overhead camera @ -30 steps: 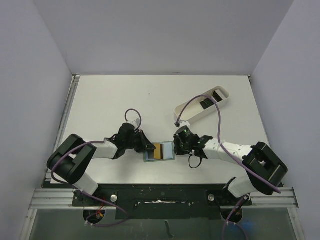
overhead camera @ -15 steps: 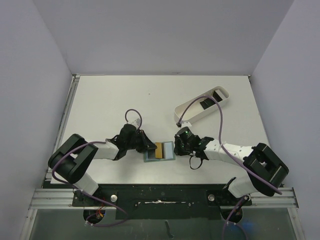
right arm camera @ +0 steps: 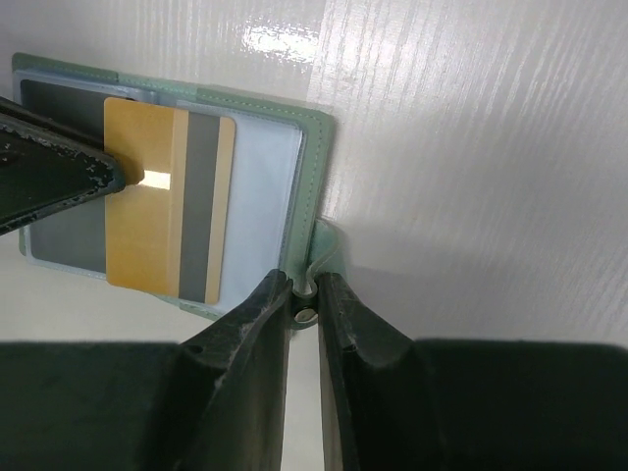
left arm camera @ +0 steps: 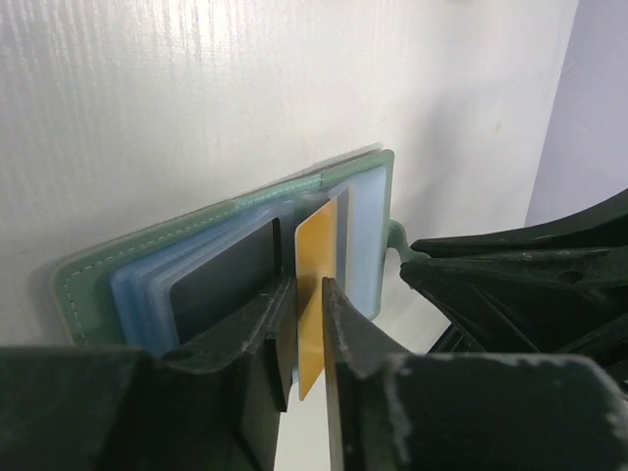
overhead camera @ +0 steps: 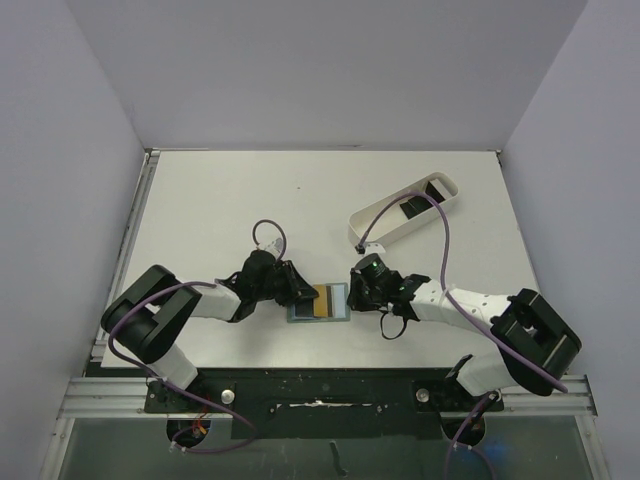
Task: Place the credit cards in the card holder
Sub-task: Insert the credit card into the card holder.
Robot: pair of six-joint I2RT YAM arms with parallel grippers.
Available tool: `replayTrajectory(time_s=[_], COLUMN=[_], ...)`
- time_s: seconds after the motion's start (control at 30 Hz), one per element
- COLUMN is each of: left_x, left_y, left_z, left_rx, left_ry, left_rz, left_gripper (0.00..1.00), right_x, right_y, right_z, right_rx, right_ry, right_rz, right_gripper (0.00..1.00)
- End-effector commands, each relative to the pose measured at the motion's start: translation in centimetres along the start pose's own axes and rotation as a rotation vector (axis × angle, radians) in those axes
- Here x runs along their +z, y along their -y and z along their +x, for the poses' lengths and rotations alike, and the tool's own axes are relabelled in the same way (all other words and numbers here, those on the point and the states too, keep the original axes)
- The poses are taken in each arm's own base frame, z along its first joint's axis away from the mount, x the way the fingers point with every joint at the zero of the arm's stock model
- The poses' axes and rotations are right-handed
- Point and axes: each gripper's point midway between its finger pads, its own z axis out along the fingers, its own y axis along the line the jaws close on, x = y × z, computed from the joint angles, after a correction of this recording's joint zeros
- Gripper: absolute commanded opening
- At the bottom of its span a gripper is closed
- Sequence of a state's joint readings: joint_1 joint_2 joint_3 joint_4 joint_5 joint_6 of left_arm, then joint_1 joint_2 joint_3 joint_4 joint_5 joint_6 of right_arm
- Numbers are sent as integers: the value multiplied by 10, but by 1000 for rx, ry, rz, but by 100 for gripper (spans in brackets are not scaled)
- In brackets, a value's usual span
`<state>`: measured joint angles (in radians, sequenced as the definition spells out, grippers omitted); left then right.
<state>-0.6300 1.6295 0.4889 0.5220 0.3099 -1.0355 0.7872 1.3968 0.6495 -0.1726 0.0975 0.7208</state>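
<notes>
No legible text, labels, brands or numbers in any view; the gold card (right arm camera: 147, 226) shows a plain stripe only.

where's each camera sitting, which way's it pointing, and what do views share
Top external: above and behind the bases, looking down on the white table; both arms show.
Left wrist: on the left arm, looking along its left end effector, shut on the thin gold card.
Right wrist: on the right arm, facing its right end effector, pinching the small green snap tab.
Shared: all three see the flat grey-green folding card holder.
</notes>
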Motion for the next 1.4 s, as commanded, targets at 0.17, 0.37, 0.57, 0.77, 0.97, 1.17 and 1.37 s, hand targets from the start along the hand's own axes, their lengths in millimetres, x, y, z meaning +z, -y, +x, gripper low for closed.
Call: replayTrajectory(time_s=[0.17,0.37,0.57,0.77,0.97,1.17,1.37], left_x=[-7,-9,-7,-14,-19,-17,-7], left_y=[9,8,3,14,19,18,16], left_z=[-7,-3,-3,-14,-12,-5,3], left_rx=[53,51,85,125,125,113,97], left_ry=[24,17,10,41,41,24,-1], left_rz=[-16,-27,-87,-99,-88,-62,-51], left_gripper=[30,31,32,34,36,36,36], right_x=[-9,-8,-9,-11,-9,-10,-9], right_y=[-13,-15,-14,-12,-15,-16,-19], right_z=[-7,-3,-1,-2,0,0,-1], right_rx=[31,47,41,44,52,59,50], right_ry=[35,33,31,42,38,45,44], right_rz=[-56,-77,-77,-66,-82,-87,-91], right_gripper=[6,6,4,4,4,4,4])
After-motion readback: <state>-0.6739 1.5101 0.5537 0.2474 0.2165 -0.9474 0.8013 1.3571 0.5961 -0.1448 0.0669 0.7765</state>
